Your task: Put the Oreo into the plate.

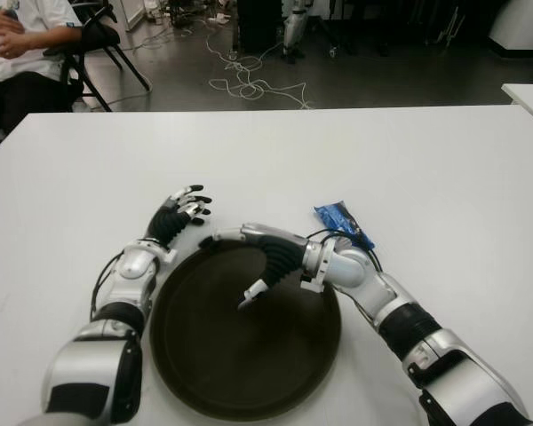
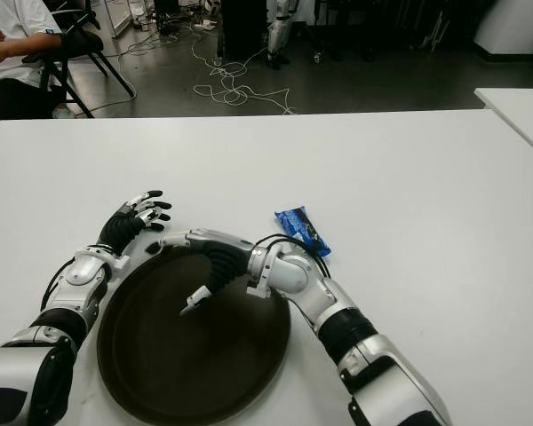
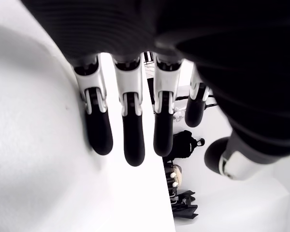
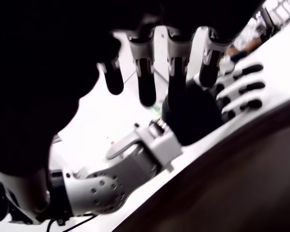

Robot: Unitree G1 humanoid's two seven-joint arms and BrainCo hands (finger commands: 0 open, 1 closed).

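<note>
The Oreo [image 1: 343, 224] is a blue packet lying on the white table [image 1: 355, 151], just off the far right rim of the dark round plate [image 1: 240, 364]. My right hand [image 1: 235, 266] reaches leftward over the far part of the plate with its fingers spread and nothing in them; its wrist lies right beside the packet. The right wrist view shows the same fingers [image 4: 147, 82] extended and empty above the plate's brown surface. My left hand [image 1: 188, 206] shows on the table just beyond the plate's left rim, fingers stretched out and holding nothing [image 3: 130, 140].
A seated person [image 1: 18, 44] and a chair are beyond the table's far left corner. Loose cables [image 1: 249, 84] lie on the floor past the far edge. Another white table's corner [image 1: 529, 93] shows at the far right.
</note>
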